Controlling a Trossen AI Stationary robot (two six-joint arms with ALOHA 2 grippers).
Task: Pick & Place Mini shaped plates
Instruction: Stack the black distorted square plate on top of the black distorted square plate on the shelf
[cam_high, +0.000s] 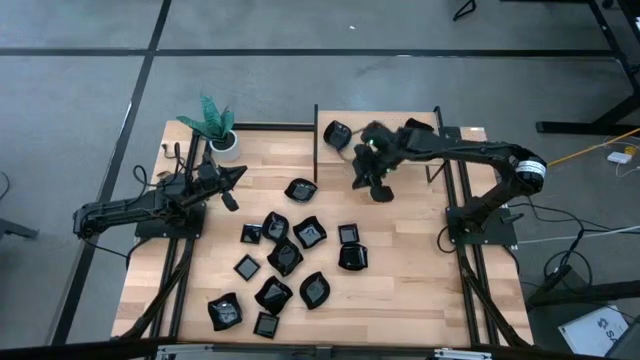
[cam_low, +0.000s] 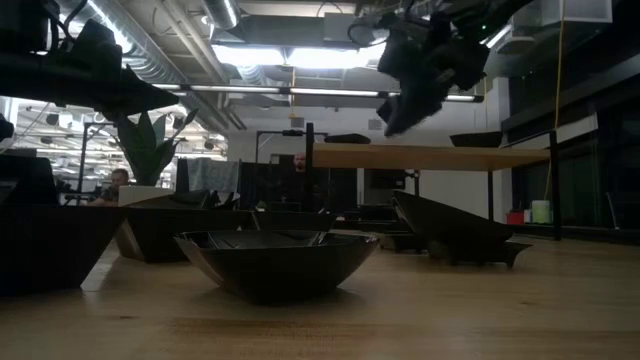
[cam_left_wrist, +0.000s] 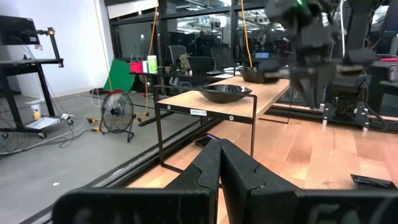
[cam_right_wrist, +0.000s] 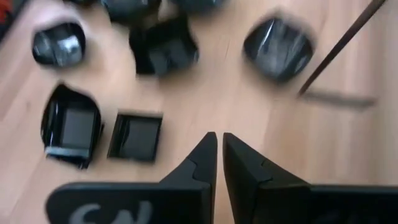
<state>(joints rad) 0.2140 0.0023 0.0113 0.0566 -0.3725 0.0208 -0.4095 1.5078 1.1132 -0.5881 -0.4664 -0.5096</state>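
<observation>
I am seeing much of the right arm's fingers (cam_right_wrist: 217, 146) blurring in the low view, where they are hanging dark against the ceiling lights. From its wrist camera they are standing nearly pressed together, a thin slit between the tips, pinching nothing. Just beyond those tips the small glossy black mini shaped plates (cam_high: 285, 255) are lying scattered on the pale wooden bench (cam_high: 400, 280): a square one (cam_right_wrist: 135, 137), a rounded-square one (cam_right_wrist: 68, 124) beside it, more smearing into dark blobs farther off. White letters on the wrist housing are being cut off at the frame's edge; I cannot read them.

The left arm's fingers (cam_left_wrist: 219, 152) are resting pressed together, empty, well apart from the scattered dishes. Ahead of them a raised wooden shelf on a black metal frame (cam_left_wrist: 205, 111) is carrying two black dishes (cam_left_wrist: 225, 92), with a small white label on its edge too tiny to read. A white pot with a green plant (cam_high: 222, 135) is standing at the bench's far corner.
</observation>
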